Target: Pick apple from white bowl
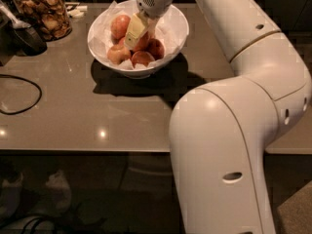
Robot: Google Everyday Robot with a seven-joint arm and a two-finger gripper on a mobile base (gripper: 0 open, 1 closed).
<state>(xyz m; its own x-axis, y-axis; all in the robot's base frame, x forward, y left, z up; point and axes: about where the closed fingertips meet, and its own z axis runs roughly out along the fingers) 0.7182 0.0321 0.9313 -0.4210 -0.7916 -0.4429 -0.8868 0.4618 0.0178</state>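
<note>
The white bowl [173, 17] stands at the back of the table, lined with crumpled white paper and holding several apples. My gripper [135, 32] reaches down into the bowl from above, at the middle of the pile. It rests against a red apple with an orange blush [146, 43], which it partly hides. Other apples lie around it: one at the back left [120, 26], one at the front left [118, 54], one at the front [142, 58] and a darker red one at the right [157, 48].
A glass jar of brown snacks [44, 12] stands at the back left, with a dark object [27, 35] beside it. A black cable [19, 94] loops on the left of the grey table [97, 111]. My large white arm [229, 145] fills the right side.
</note>
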